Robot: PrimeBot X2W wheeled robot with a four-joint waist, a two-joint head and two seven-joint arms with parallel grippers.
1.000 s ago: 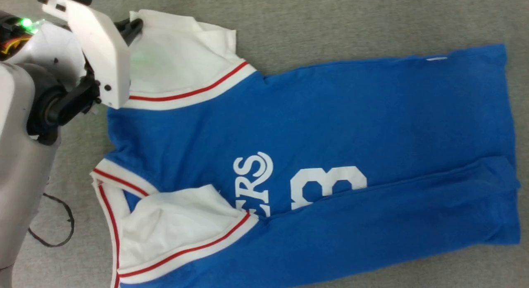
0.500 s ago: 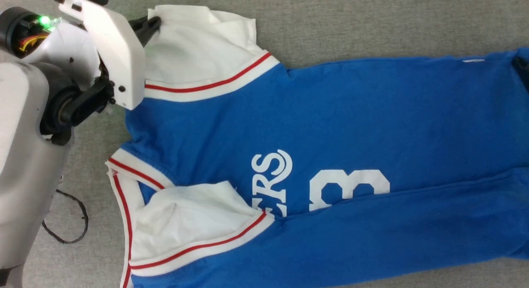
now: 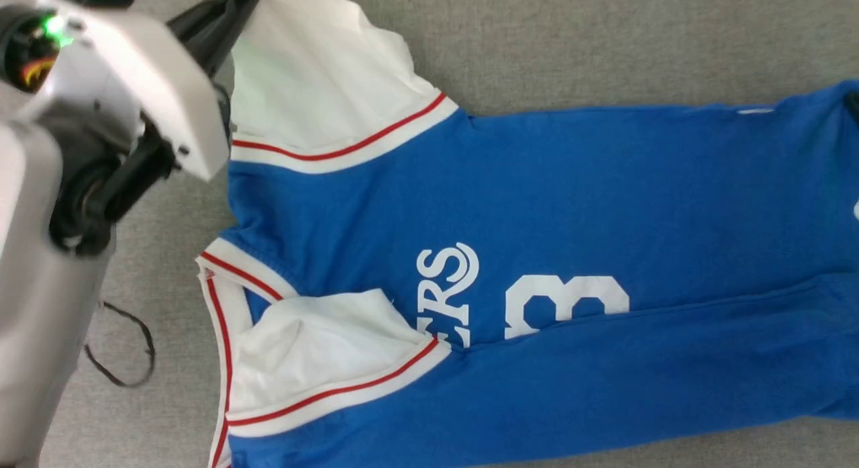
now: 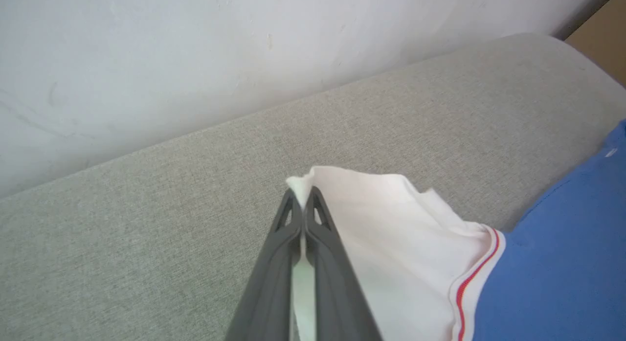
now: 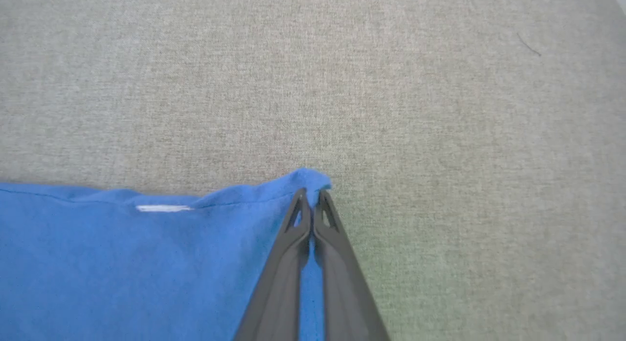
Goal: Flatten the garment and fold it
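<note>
So the left tool point(image 4: 302, 196) is pinched shut on the white sleeve point(image 4: 391, 223) tip, and the right tool point(image 5: 309, 196) is clamped on the blue hem corner point(image 5: 313, 177). The T-shirt point(image 3: 537, 206) runs lengthwise between them (collar end nearer the left tool), so my guess is they pull apart next.

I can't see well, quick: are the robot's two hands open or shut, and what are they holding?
Left gripper: shut on the garment, at its white sleeve tip.
Right gripper: shut on the garment's blue corner.
</note>
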